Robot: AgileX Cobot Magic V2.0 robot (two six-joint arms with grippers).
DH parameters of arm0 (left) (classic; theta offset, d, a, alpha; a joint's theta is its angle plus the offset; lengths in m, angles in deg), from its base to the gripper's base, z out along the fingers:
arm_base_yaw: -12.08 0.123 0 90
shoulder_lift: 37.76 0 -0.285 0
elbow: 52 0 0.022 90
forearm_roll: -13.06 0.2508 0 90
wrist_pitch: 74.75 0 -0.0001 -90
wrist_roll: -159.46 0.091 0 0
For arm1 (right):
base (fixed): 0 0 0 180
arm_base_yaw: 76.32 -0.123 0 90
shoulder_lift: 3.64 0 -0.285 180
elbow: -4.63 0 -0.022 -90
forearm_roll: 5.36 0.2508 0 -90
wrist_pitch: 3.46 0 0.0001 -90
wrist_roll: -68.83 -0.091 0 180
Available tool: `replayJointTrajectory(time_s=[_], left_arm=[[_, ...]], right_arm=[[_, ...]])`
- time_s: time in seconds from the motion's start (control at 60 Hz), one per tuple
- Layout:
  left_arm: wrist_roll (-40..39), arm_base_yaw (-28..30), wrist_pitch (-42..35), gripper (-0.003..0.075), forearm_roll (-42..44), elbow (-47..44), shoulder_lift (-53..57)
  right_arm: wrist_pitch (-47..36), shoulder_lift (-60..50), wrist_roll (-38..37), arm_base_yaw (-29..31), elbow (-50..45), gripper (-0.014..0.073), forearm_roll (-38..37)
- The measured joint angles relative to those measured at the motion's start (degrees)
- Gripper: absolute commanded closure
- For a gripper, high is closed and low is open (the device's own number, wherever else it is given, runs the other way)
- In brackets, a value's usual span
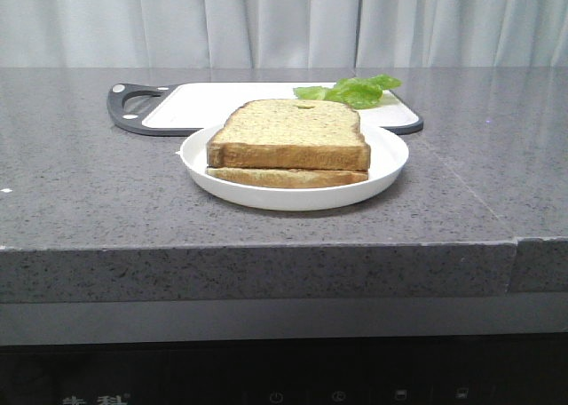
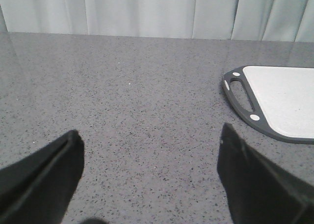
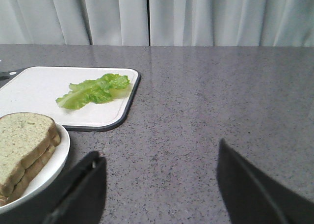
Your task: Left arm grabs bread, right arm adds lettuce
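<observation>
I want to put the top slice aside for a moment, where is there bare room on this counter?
The cutting board is bare between its handle and the lettuce on its right end. The counter is bare left of the plate, and right of it too. The plate itself is crowded with the bread stacked on a thinner slice.

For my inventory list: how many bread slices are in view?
2. The thick golden-brown square toast slice lies on top of the thinner brown slice, both on the round white plate. Any slice underneath would be hidden.
</observation>
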Motion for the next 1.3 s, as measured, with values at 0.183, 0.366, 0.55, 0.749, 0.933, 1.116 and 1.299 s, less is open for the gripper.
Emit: replayJointTrajectory(time_s=[0.183, 0.366, 0.55, 0.749, 0.933, 1.116, 1.299], left_arm=[[0.0, -0.9, 7.2, 0.0122, -5.8, 3.6, -2.2], [1.4, -6.3, 20.4, 0.0122, -11.9, 13.2, -12.8], [1.5, -15.6, 24.8, 0.0122, -15.4, 22.3, -25.7], [1.6, -25.5, 25.2, 0.0122, -15.9, 30.4, -39.2], [1.6, -31.5, 25.2, 0.0122, -16.2, 37.9, -50.6], [1.7, -34.7, 25.2, 0.0122, -16.2, 43.7, -59.1], [1.7, -35.7, 25.2, 0.0122, -16.3, 46.1, -64.1]], right_arm=[[0.4, 0.0, 0.0, 0.0, 0.0, 0.0003, 0.0], [0.6, 0.0, 0.0, 0.0, 0.0, 0.0003, 0.0], [0.9, 0.0, 0.0, 0.0, 0.0, 0.0003, 0.0], [1.4, 0.0, 0.0, 0.0, 0.0, 0.0003, 0.0], [2.6, 0.0, 0.0, 0.0, 0.0, 0.0003, 0.0], [2.8, 0.0, 0.0, 0.0, 0.0, 0.0003, 0.0], [2.8, 0.0, 0.0, 0.0, 0.0, 0.0003, 0.0]])
